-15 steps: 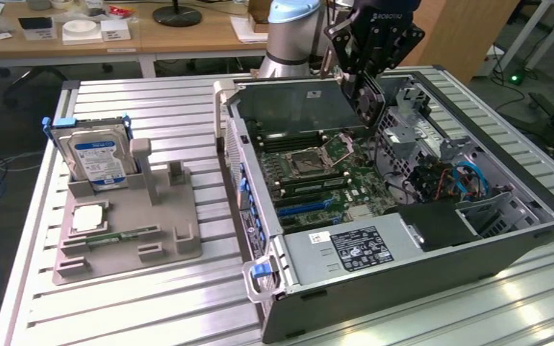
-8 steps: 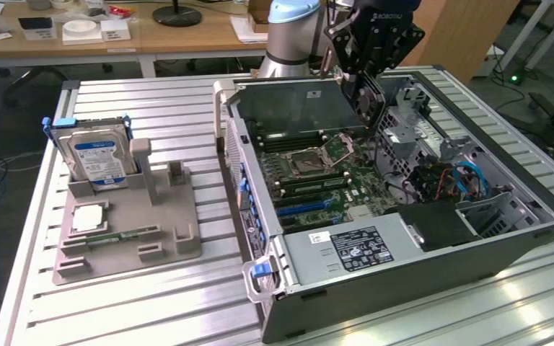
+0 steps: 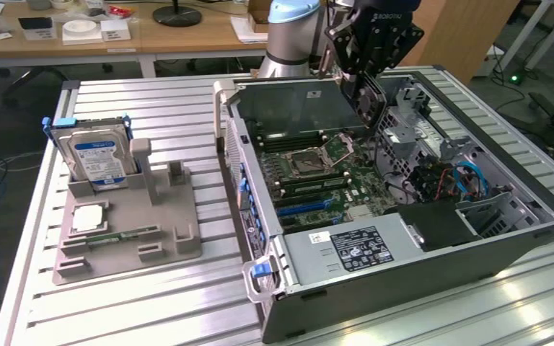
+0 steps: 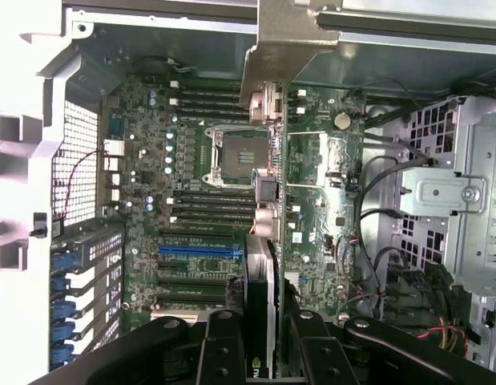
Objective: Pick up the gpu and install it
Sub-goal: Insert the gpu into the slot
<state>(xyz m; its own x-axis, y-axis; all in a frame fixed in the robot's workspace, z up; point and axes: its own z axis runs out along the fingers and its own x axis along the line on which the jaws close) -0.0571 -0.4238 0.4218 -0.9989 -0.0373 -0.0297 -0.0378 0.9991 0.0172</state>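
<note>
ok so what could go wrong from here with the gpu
The gpu hangs edge-on above the motherboard, seemingly off the blue slot: lowered like this it could strike board parts. The jaws pinch only one edge, so it may tilt or slip when pressed down.

Slatted metal table (image 3: 142,108), grey stand (image 3: 152,216), open case (image 3: 450,267)

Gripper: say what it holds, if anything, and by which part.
The gripper is shut on the gpu, one finger on each flat face, at the edge nearest the wrist; the card hangs over the motherboard.
</note>
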